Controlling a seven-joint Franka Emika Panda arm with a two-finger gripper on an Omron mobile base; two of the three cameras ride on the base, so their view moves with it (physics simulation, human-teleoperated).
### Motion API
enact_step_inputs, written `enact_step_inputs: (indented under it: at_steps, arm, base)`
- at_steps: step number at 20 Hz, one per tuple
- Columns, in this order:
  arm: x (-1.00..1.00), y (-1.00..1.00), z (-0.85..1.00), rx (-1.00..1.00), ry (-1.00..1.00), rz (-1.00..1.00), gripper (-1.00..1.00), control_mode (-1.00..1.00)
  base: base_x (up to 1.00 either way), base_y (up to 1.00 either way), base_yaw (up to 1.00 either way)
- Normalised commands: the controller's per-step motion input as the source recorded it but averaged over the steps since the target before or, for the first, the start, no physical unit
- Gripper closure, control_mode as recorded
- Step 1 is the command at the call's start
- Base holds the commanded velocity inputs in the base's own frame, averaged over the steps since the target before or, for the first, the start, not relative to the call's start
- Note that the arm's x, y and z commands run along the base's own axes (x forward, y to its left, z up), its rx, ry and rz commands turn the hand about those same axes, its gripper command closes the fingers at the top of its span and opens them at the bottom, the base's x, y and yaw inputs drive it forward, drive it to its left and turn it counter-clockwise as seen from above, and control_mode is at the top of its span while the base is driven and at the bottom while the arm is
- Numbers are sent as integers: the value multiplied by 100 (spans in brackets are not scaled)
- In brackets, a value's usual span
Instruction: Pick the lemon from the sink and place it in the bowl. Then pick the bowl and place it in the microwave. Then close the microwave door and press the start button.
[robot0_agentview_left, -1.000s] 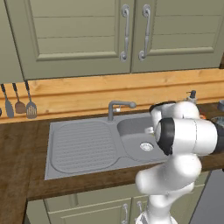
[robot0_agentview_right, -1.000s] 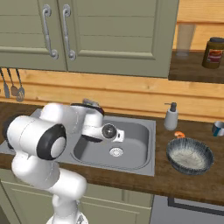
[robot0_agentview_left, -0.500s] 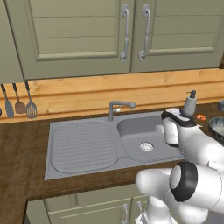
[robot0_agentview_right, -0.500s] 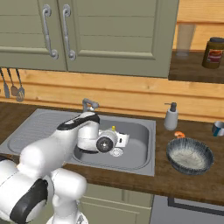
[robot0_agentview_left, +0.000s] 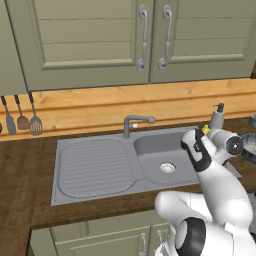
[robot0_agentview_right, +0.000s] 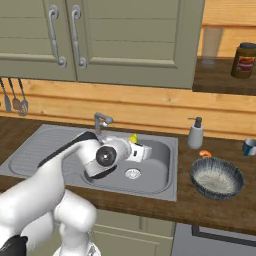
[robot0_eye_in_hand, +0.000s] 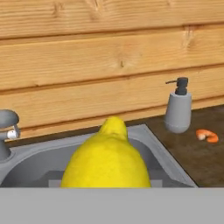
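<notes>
The yellow lemon (robot0_eye_in_hand: 106, 159) fills the lower middle of the hand view, close in front of the camera. My gripper (robot0_agentview_right: 136, 144) is shut on the lemon (robot0_agentview_right: 133, 138) and holds it in the air above the right half of the sink (robot0_agentview_right: 159, 167) basin. From the left base the lemon (robot0_agentview_left: 205, 129) shows as a small yellow spot at the gripper (robot0_agentview_left: 206, 133), over the sink's (robot0_agentview_left: 150, 150) right rim. The dark grey bowl (robot0_agentview_right: 217, 178) stands on the counter right of the sink, apart from the gripper. The microwave is out of view.
A grey tap (robot0_agentview_right: 102, 121) rises behind the basin. A soap dispenser (robot0_agentview_right: 195, 133) and a small orange shrimp (robot0_agentview_right: 204, 154) sit between sink and bowl. A mug (robot0_agentview_right: 249, 146) stands far right, and a jar (robot0_agentview_right: 243, 60) on the shelf above. Utensils (robot0_agentview_left: 22, 117) hang at left.
The arm has swung to the right across the basin, carrying the lemon with it toward the sink's right rim. The bowl has not moved.
</notes>
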Motion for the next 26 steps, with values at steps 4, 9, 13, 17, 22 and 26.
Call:
enact_step_inputs:
  at_steps: [4, 9, 13, 17, 22, 26]
  arm:
    - [-66, -46, 100, 1, 15, -9, 100, -100]
    - [-73, -47, 82, 0, 24, -5, 100, -100]
    - [-72, -25, 23, 0, 10, -6, 100, -100]
    - [-33, -25, 0, 0, 5, -2, 100, -100]
    - [0, -35, 0, 1, 16, -1, 100, -100]
    - [3, -57, -2, 6, 14, 0, 100, -100]
  base:
    - [0, 0, 0]
    - [0, 0, 0]
    - [0, 0, 0]
    - [0, 0, 0]
    - [0, 0, 0]
    - [0, 0, 0]
